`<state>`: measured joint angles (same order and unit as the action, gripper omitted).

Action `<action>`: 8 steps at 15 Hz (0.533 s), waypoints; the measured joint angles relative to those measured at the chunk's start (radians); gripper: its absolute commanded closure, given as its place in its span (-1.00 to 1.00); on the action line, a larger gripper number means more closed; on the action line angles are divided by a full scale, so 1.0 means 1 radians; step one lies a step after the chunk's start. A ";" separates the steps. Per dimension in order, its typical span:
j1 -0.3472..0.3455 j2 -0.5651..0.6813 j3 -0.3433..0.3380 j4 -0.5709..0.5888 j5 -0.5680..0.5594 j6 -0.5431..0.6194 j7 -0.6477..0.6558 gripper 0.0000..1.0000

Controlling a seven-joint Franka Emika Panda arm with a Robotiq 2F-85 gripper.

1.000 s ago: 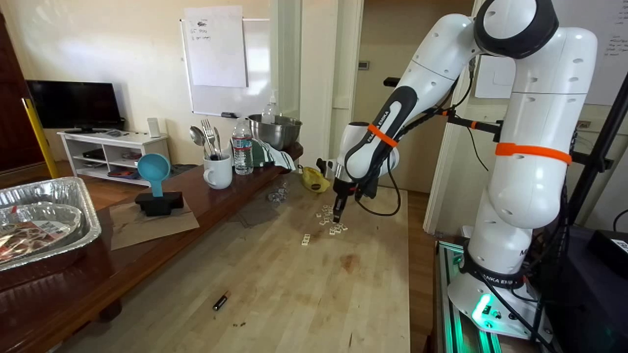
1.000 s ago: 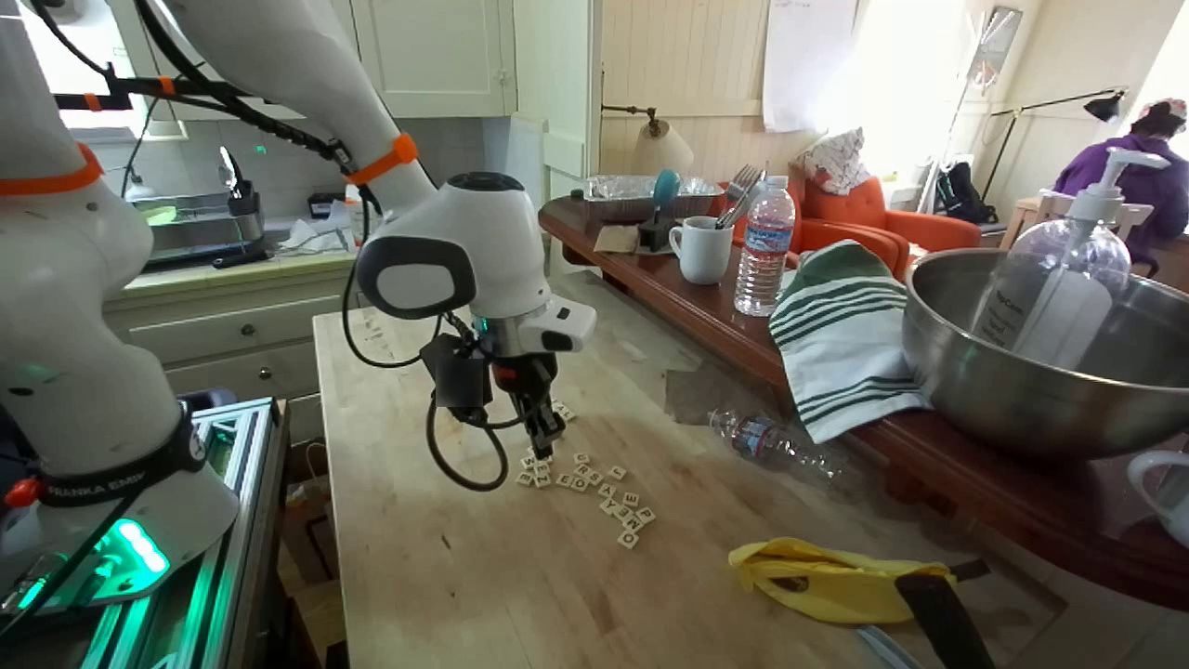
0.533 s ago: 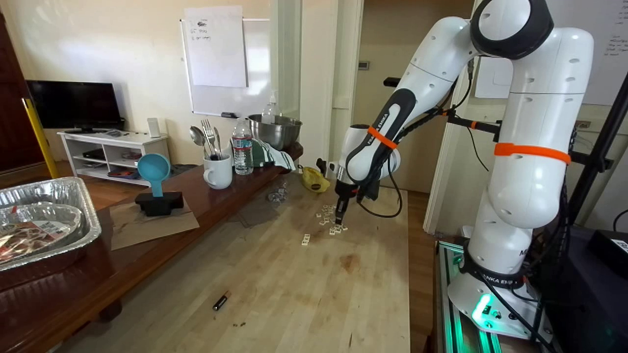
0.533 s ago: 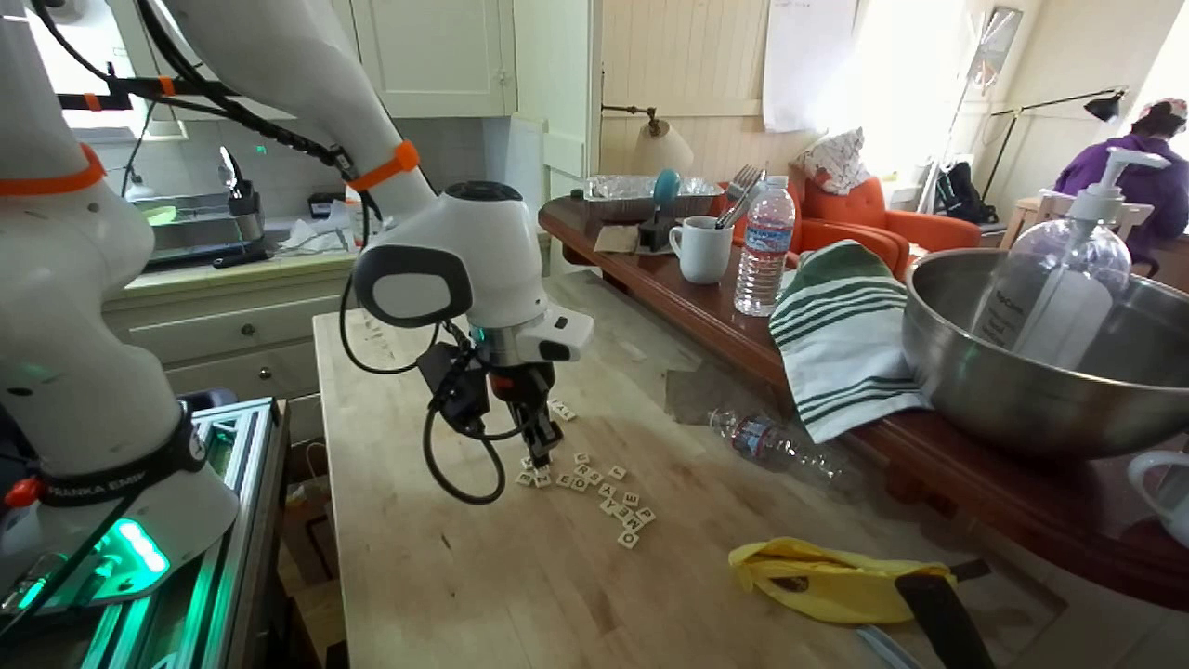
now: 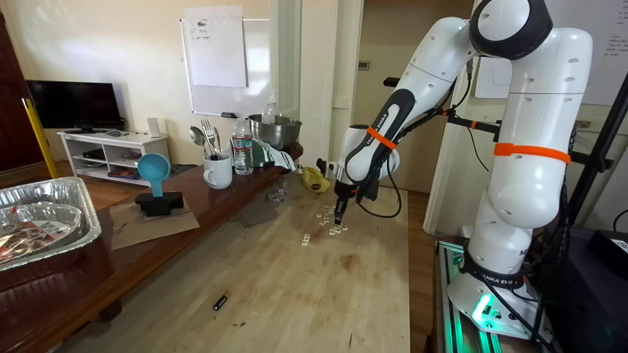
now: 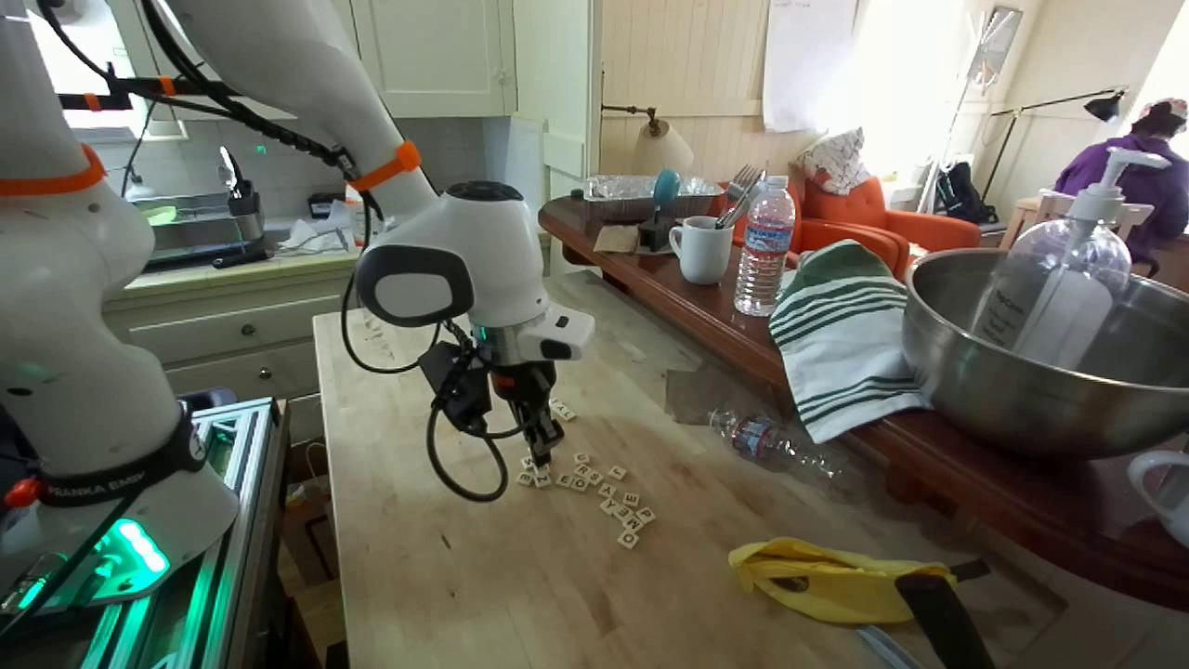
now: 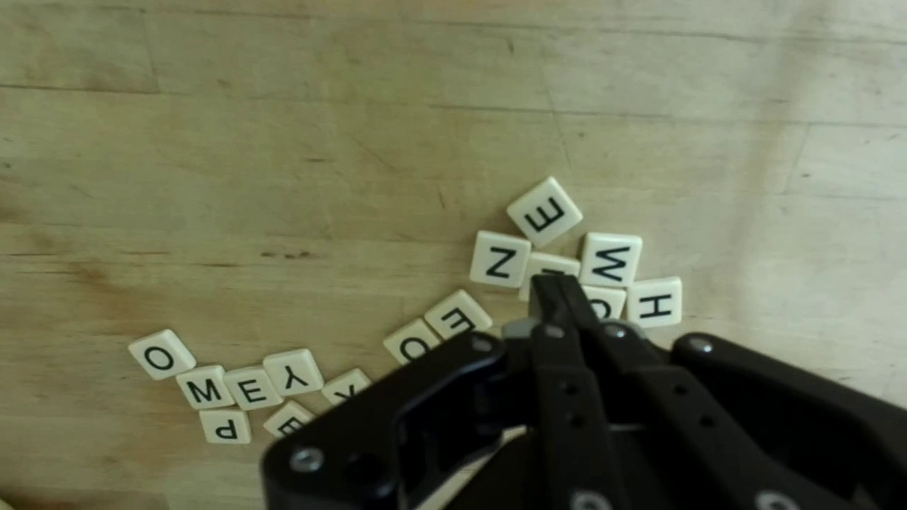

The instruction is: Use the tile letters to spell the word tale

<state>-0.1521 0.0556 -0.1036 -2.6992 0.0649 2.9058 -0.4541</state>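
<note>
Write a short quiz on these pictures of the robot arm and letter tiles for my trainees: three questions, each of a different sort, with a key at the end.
1. True or false: in the wrist view, the gripper is shut.

2. Which letter shows on the leftmost lettered tile in the wrist view?
A. N
B. O
C. H

3. Fill in the missing word: in both exterior views, the cutlery stands in a white ____.

Key
1. True
2. B
3. mug
</note>
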 measured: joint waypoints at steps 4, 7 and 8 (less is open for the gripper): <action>0.000 0.014 0.008 0.012 0.036 0.000 -0.019 1.00; 0.000 0.030 0.009 0.025 0.074 0.000 -0.045 1.00; 0.000 0.035 0.010 0.029 0.087 0.000 -0.055 1.00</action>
<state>-0.1522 0.0909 -0.0936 -2.6699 0.1518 2.9058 -0.5093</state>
